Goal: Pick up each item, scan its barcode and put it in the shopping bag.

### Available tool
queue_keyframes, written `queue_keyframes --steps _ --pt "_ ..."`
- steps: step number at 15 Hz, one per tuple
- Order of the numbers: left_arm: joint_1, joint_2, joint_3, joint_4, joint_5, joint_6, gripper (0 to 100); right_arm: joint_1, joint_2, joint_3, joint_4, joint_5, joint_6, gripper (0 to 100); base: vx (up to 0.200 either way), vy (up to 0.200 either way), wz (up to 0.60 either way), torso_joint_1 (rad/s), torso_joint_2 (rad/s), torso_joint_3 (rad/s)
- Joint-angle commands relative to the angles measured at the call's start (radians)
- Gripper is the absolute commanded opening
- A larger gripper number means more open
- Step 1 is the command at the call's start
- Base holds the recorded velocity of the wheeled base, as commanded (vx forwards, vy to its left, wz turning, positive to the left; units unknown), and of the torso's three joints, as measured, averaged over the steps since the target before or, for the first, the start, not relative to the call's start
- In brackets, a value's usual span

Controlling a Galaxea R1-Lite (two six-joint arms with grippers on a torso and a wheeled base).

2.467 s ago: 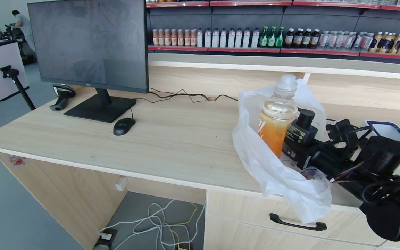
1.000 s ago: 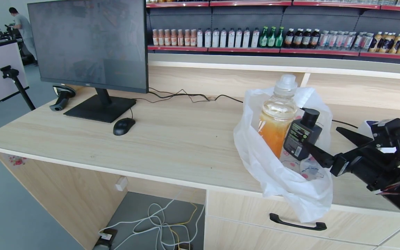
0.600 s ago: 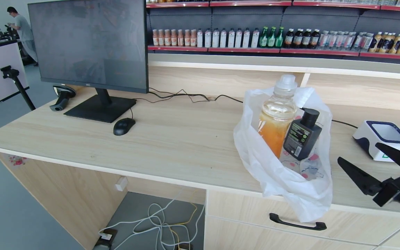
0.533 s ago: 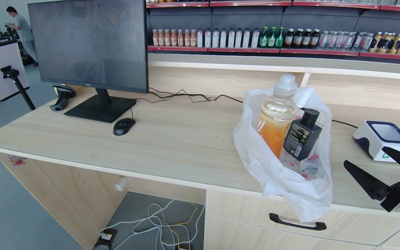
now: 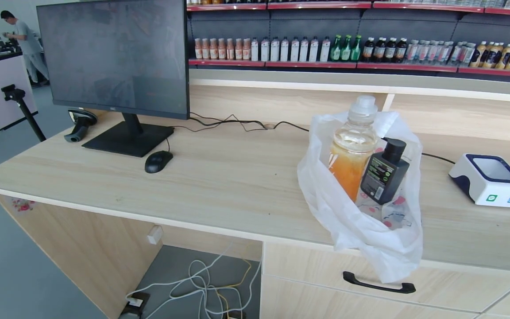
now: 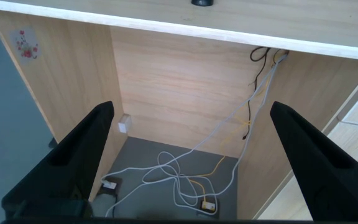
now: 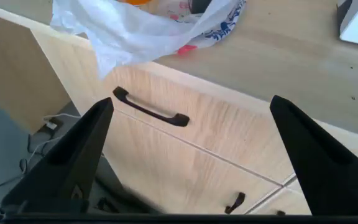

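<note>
Shopping bag: white plastic shopping bag (image 5: 370, 230) stands open on the right part of the worktop (image 5: 237, 181), its near fold drooping over the front edge.
Contents: an orange drink bottle (image 5: 352, 155) stands upright inside the bag. A black bottle (image 5: 383, 175) sits just beside it on the right, tilted, cap uppermost.
Scanner: the scanner (image 5: 487, 179) sits on the worktop to the right of the bag, apart from it, window facing up.
Left pincer: left pincer (image 6: 191, 107) has its fingers spread wide and holds nothing. It hangs just above worktop level, facing the cables (image 6: 185, 177) on the floor under the left part.
Right pincer: right pincer (image 7: 191, 102) is also spread wide and empty. It sits just above worktop level, in front of the desk.
Key relation: the bag and both bottles lie beyond the right pincer, so the right arm is the nearer. The bottles' long axes run roughly vertical.
Judgement: no loose item is seen on the worktop between the monitor (image 5: 113, 57), the mouse (image 5: 158, 161) and the bag. Bagging appears complete, so neither arm has a grasp due.
</note>
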Motion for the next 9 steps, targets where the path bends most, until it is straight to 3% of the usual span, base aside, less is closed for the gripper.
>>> queue_keyframes --steps 1,3,4,9 --pt "0.000 0.000 0.000 0.000 0.000 0.000 100 -0.009 -0.417 -0.007 0.292 -0.007 -0.004 100 0.000 0.000 0.00 0.000 0.00 0.000" --pt "0.002 0.000 0.000 0.000 0.000 -0.002 100 -0.006 -0.422 0.007 0.289 -0.193 0.043 100 0.000 0.000 0.00 0.000 0.00 0.000" --pt "0.002 0.000 0.000 0.000 0.000 -0.002 100 -0.006 -0.426 0.007 0.292 -0.234 0.109 100 0.000 0.000 0.00 0.000 0.00 0.000" --pt "0.002 0.000 0.000 -0.003 0.002 -0.013 100 0.014 -0.428 0.007 0.292 -0.229 0.091 100 -0.200 0.000 0.00 0.008 0.00 0.003"
